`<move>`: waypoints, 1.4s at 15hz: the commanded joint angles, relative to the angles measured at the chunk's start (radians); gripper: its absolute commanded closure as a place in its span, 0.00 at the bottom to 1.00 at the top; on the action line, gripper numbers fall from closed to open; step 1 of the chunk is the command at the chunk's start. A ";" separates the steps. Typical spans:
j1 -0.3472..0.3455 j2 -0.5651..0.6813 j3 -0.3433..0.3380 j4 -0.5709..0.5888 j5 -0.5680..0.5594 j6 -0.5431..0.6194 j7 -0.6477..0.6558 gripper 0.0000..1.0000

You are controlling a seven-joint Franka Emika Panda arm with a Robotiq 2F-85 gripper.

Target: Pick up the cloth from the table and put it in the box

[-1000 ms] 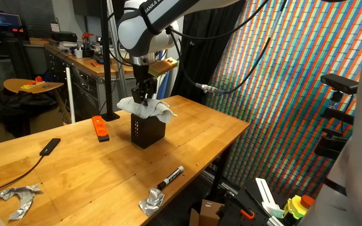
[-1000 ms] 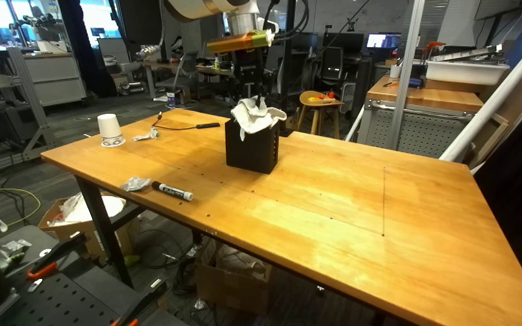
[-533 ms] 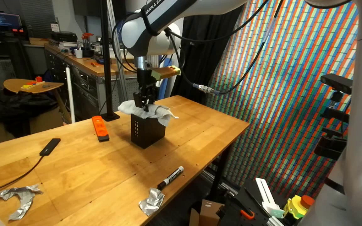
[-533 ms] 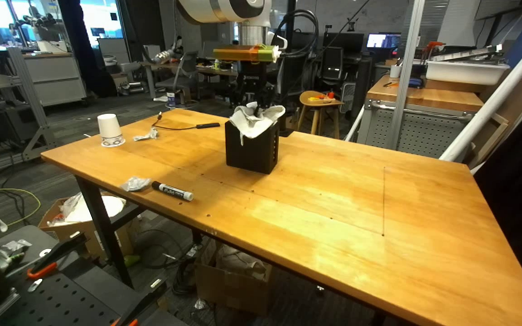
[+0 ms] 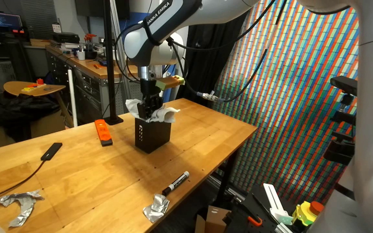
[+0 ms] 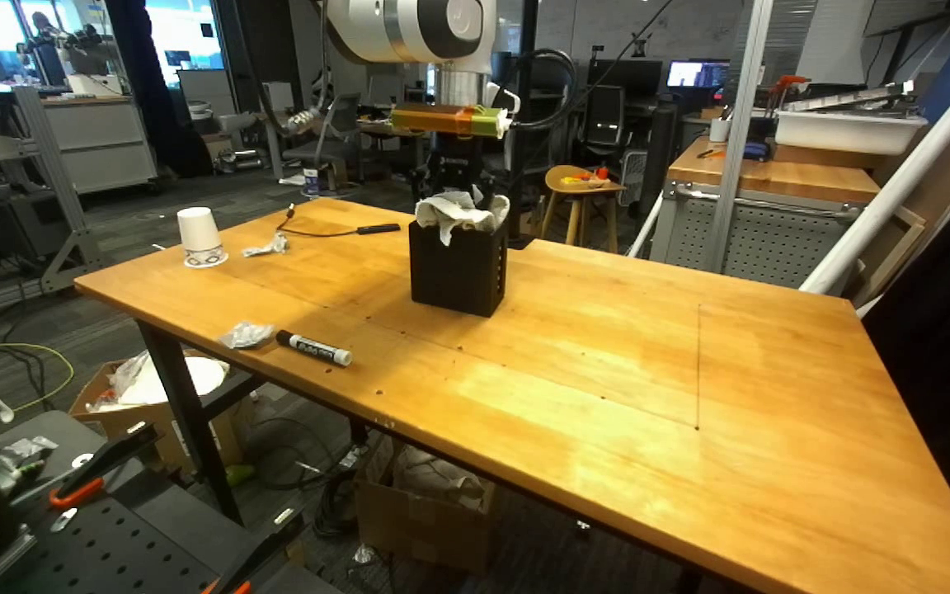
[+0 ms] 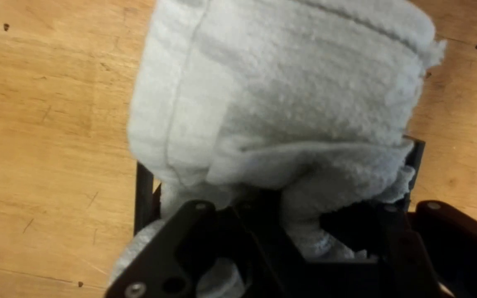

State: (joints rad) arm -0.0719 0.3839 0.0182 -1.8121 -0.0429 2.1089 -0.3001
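From where I stood, the cloth lay bunched across the open top of the black box, its middle dipping inside the rim and its ends spilling out over it. The pincer was sunk among the folds at the mouth of the box, and with its tips buried I couldn't tell whether it was clenched on the cloth or merely pushing at it. The cloth looked light, soft and limp, with a rough weave that probably wouldn't slip much; there seemed nothing fragile about it, though a loose flap could easily snag on the rim. The bunched middle struck me as the place to hold, with the flaps wanting a tuck afterwards. Crumpled like that, it had no clean long axis: its widest spread ran across the mouth of the box, and in the wrist view a broad seamed flap pointed away from the pincer, out past the rim. In an exterior view a small corner hung down the side of the box. The box stood upright on the counter, with a marker lying well apart from it.
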 commanded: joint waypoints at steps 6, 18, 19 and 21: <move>-0.003 0.027 0.015 -0.007 0.011 -0.011 -0.064 0.94; 0.008 -0.148 -0.012 -0.033 -0.045 0.000 -0.026 0.02; 0.009 -0.159 -0.011 -0.036 -0.047 0.001 -0.026 0.02; 0.011 -0.174 -0.011 -0.041 -0.047 0.004 -0.023 0.32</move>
State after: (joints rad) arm -0.0718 0.2595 0.0154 -1.8193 -0.0728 2.1065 -0.3391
